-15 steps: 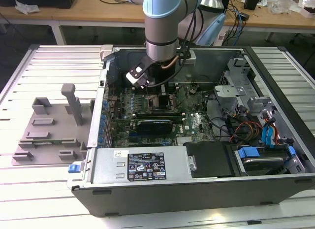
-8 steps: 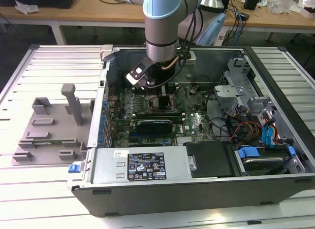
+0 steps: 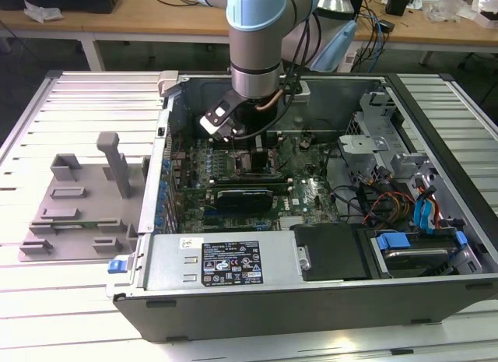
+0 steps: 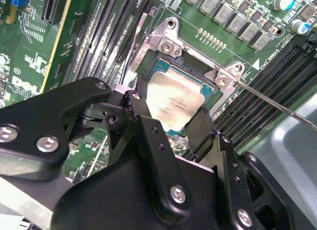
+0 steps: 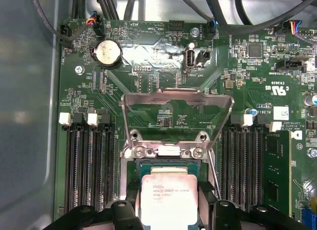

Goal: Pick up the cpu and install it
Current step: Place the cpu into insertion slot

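The pick-up looks done and the installing is under way. The black two-fingered claw [image 4: 170, 111] is closed on the cpu [image 5: 168, 198], a small flat square chip with a silver metal top. The chip sits between its fingertips, right at the square socket [image 4: 151, 67] of the green motherboard [image 5: 247, 91]. Whether it is fully seated I cannot tell. Just beyond the fingertips the silver metal load plate [image 5: 178, 94] stands open, not yet clamped.

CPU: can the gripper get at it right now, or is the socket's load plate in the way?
Probably yes. The gripper sits right over the cpu, and the load plate stands swung open, clear of the chip's top; nothing else appears to cover it.
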